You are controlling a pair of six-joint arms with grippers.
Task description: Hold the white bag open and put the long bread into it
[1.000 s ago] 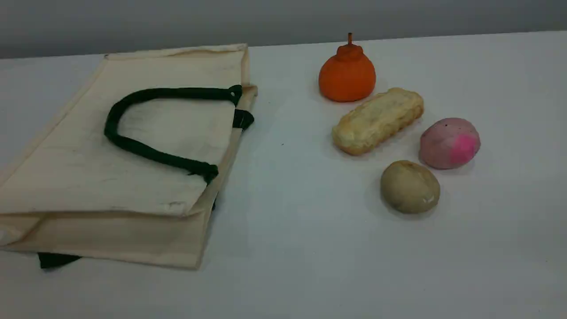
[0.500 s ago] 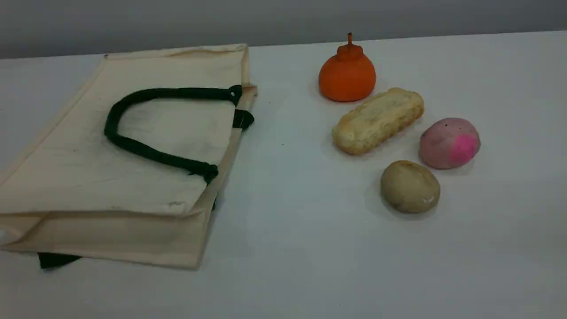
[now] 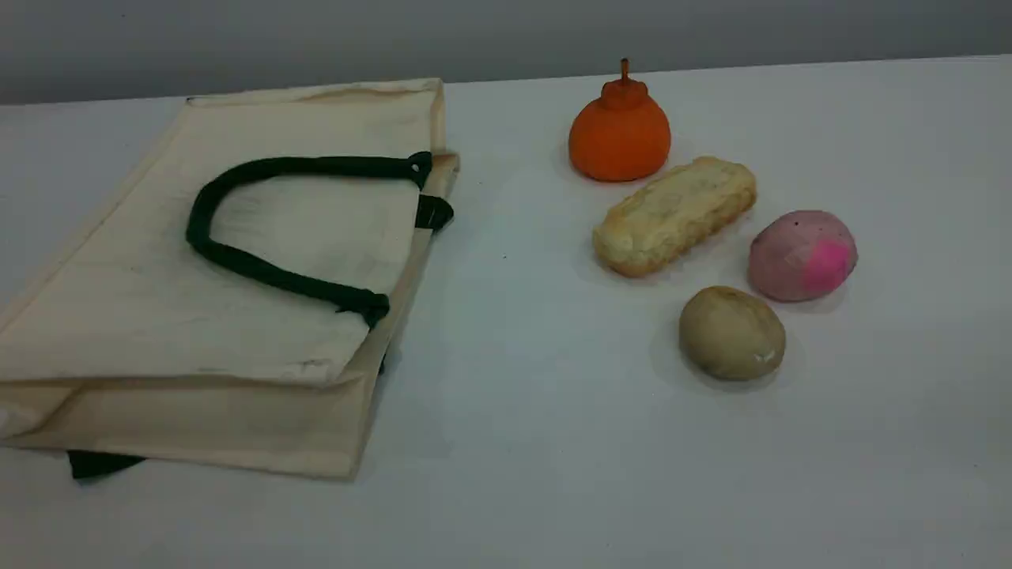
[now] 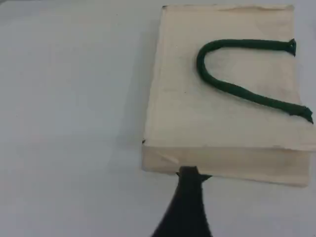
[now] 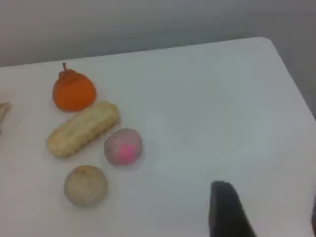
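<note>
The white bag (image 3: 158,316) lies flat and closed on the table's left side, with a dark green handle (image 3: 237,261) looped on top. The long bread (image 3: 674,215) lies slantwise at the right, well clear of the bag. Neither arm shows in the scene view. In the left wrist view one dark fingertip (image 4: 187,190) hangs above the table just before the white bag's (image 4: 222,118) near edge, holding nothing. The right gripper (image 5: 266,210) stands open over bare table, right of and nearer than the long bread (image 5: 83,129).
An orange fruit with a stem (image 3: 620,134) sits just behind the bread, a pink bun (image 3: 802,255) to its right and a beige-olive bun (image 3: 731,333) in front. The table's far right corner (image 5: 269,42) shows in the right wrist view.
</note>
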